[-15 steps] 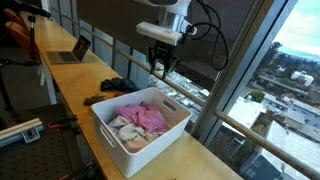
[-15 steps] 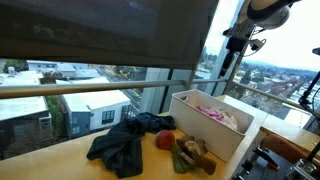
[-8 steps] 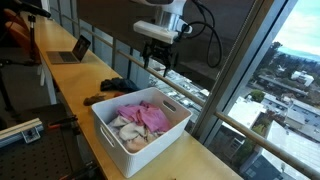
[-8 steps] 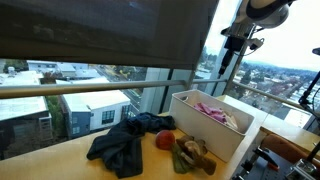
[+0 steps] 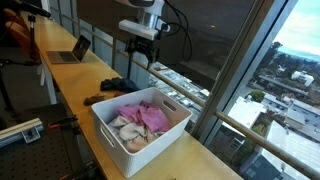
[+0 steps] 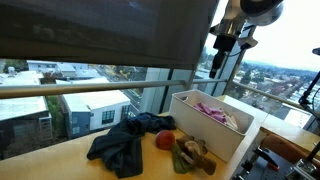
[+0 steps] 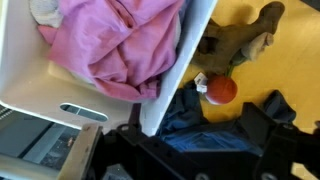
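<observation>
My gripper (image 5: 137, 55) hangs open and empty high above the wooden counter, over the spot between the white basket (image 5: 112, 135) and the dark blue garment (image 5: 110, 87). In the wrist view the gripper (image 7: 190, 140) frames that blue garment (image 7: 205, 110), with a red ball (image 7: 221, 90) and a brown cloth (image 7: 245, 40) beyond it. A pink cloth (image 7: 120, 45) lies on top of other laundry in the basket (image 7: 185, 70). In an exterior view, the garment (image 6: 120, 145), ball (image 6: 164, 139) and brown cloth (image 6: 192, 153) lie beside the basket (image 6: 205, 118), below the gripper (image 6: 220, 62).
An open laptop (image 5: 72, 50) stands further along the counter (image 5: 70, 85). Tall window glass and a railing (image 5: 215, 110) run close behind the counter. A grey device (image 5: 20, 130) sits on a stand off the counter's front edge.
The gripper has opened wide and swung away from above the basket toward the pile of clothes, staying at about the same height. The laundry has not moved.
</observation>
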